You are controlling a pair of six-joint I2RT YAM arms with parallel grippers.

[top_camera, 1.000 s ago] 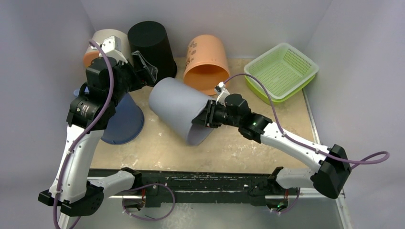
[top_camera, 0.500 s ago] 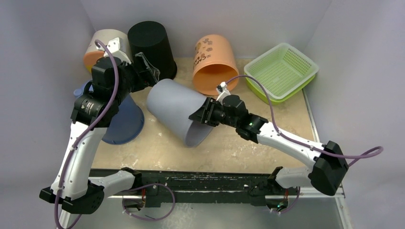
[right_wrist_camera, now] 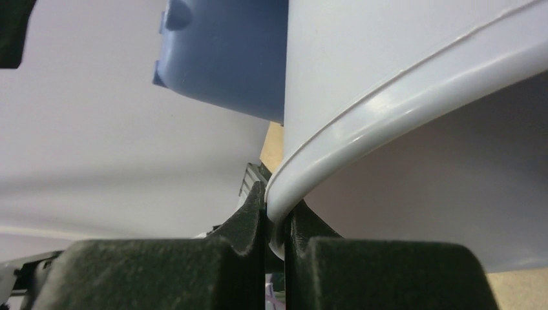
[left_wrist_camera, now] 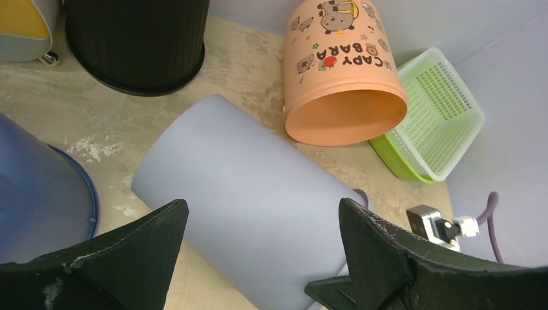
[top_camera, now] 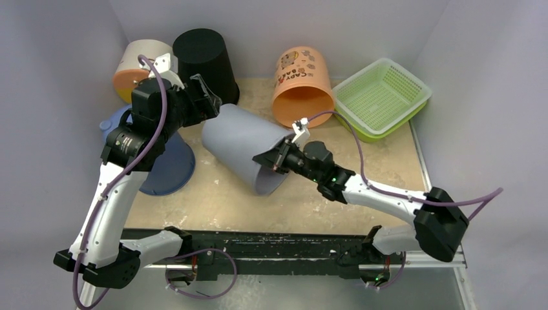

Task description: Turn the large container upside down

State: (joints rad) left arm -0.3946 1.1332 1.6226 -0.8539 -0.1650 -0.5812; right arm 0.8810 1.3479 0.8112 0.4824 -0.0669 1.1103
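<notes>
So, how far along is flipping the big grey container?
Done: the right end effector pinches the rim of the grey container. In hand: the container is tipped onto its side, the open left end effector empty above its closed end. Left: rotate it until the mouth faces down on the table, then release.

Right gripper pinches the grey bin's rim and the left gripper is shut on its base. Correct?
No. The left gripper is open, jaws spread with the grey bin beyond them, not between them, per the left wrist view. The right gripper does pinch the rim.
</notes>
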